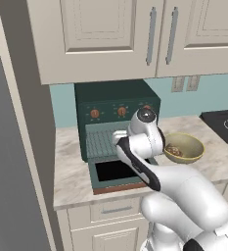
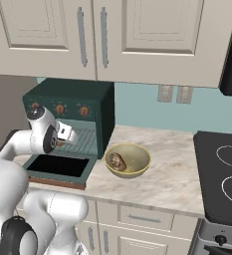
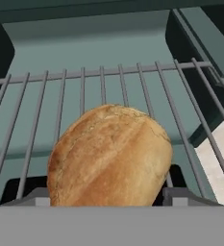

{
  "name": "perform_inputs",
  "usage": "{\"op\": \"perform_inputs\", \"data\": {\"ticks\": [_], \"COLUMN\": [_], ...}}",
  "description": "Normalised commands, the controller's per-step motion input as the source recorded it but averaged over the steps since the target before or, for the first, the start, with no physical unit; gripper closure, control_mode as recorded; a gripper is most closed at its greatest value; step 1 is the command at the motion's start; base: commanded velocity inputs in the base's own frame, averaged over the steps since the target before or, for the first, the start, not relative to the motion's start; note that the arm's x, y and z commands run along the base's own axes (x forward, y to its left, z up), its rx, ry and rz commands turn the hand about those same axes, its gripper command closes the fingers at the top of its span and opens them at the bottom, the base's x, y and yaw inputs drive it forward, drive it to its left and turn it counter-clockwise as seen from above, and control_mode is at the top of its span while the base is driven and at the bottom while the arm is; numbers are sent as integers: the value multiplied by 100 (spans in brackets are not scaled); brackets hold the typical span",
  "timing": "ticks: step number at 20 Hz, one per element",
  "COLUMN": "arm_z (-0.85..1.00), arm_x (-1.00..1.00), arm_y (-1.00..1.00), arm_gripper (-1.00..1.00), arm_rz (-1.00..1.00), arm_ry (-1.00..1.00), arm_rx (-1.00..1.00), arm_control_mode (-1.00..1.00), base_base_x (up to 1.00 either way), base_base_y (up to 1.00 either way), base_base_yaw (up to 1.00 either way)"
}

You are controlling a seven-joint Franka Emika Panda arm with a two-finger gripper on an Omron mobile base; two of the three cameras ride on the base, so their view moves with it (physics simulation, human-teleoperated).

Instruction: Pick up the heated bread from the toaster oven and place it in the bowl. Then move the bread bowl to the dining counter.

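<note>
Bread (image 3: 111, 156) lies on the wire rack (image 3: 190, 96) of the toaster oven (image 1: 116, 105), between the fingertips (image 3: 180, 196) of the hand (image 3: 108, 199), which stand spread either side of the loaf; whether they touch it cannot be told. Farther right on the tabletop (image 2: 172, 174), the bowl (image 2: 128, 160) holds a brown item.

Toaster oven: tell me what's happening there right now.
The robot's gripper is reaching into the open toaster oven, its fingers either side of a bread loaf lying on the wire rack. Whether it is gripped yet I cannot tell. On the counter beside the oven, the bowl already holds a small brownish item.
</note>
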Motion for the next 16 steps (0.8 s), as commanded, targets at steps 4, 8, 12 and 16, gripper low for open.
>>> {"op": "perform_inputs", "data": {"ticks": [4,8,12,16], "arm_z": [0,0,10,45], "arm_x": [0,-38,-97,-99], "arm_y": [0,-1,-19,-33], "arm_gripper": [100,100,100,100], "arm_rz": [0,0,-3,-8], "arm_ry": [0,0,-6,-17], "arm_rx": [0,0,1,0], "arm_control_mode": [-100,-100,-100,-100], "base_base_x": [0,0,0,0], "base_base_y": [0,0,0,0], "base_base_yaw": [0,0,0,0]}}
